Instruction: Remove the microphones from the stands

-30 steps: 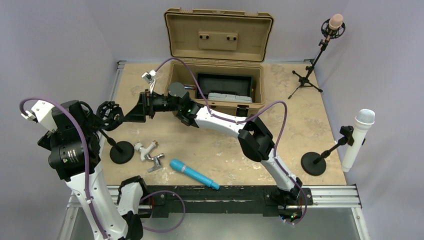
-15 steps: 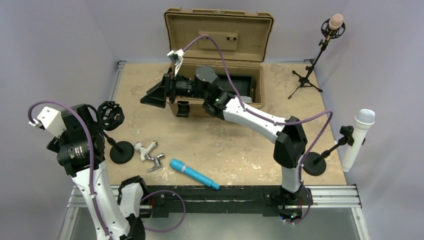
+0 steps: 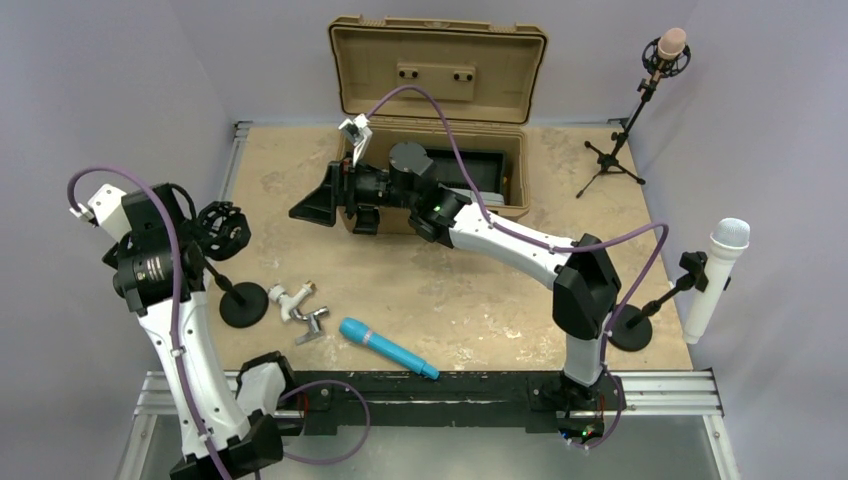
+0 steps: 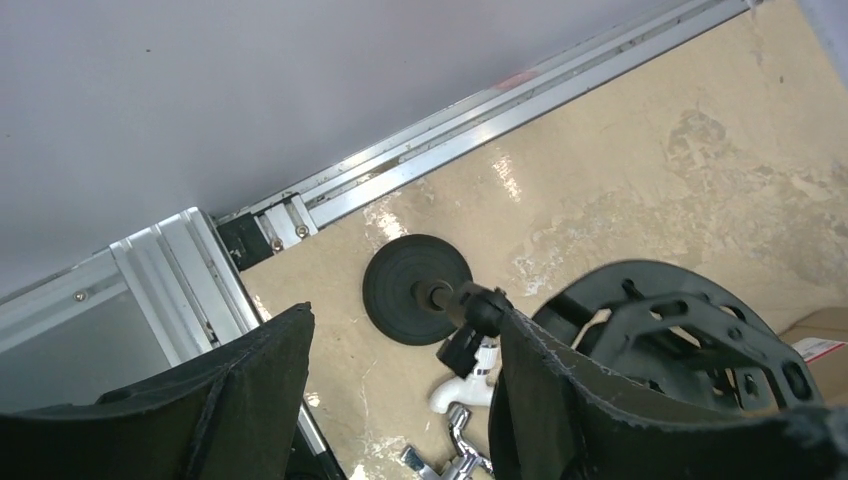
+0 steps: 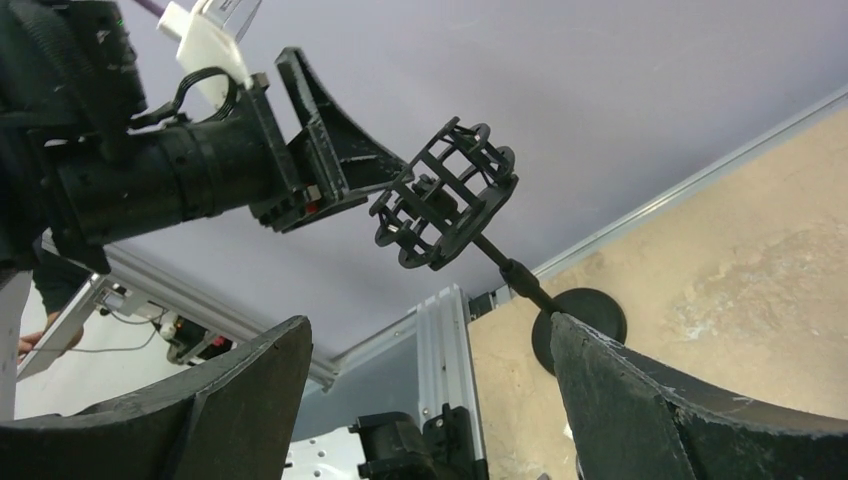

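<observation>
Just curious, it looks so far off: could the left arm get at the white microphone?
Probably not. The white microphone sits past the table's right edge, the left arm is at the far left, and the right arm stretches between.

Lilac walls (image 3: 100,80), tan tabletop (image 3: 470,300) w/ alu rails (image 3: 680,385) at edges.

Even, bright diffuse light; faint soft shadows; glare patch on tabletop (image 4: 505,182) in left wrist view; foreground slightly blurred.
</observation>
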`<action>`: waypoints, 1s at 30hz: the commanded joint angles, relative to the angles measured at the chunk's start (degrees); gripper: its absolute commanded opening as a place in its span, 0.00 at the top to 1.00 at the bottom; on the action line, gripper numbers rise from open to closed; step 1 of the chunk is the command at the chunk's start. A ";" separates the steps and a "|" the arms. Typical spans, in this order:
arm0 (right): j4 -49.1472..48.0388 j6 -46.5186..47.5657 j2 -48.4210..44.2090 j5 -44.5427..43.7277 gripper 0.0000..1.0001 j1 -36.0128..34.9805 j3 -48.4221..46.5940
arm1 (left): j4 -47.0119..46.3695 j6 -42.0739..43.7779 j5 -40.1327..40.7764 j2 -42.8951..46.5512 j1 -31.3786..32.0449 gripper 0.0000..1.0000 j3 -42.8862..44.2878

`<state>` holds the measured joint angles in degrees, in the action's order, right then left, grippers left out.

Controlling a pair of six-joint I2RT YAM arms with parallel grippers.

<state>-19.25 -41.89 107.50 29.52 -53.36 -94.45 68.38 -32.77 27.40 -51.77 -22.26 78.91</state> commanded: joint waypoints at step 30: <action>-1.93 0.59 -0.98 0.19 0.13 -0.23 0.93 | -3.50 1.06 -0.52 -0.04 -2.62 0.32 -4.13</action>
<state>-18.81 -41.54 107.50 29.54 -53.34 -93.21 66.67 -32.75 26.74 -51.11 -23.57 75.90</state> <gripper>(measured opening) 0.876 0.674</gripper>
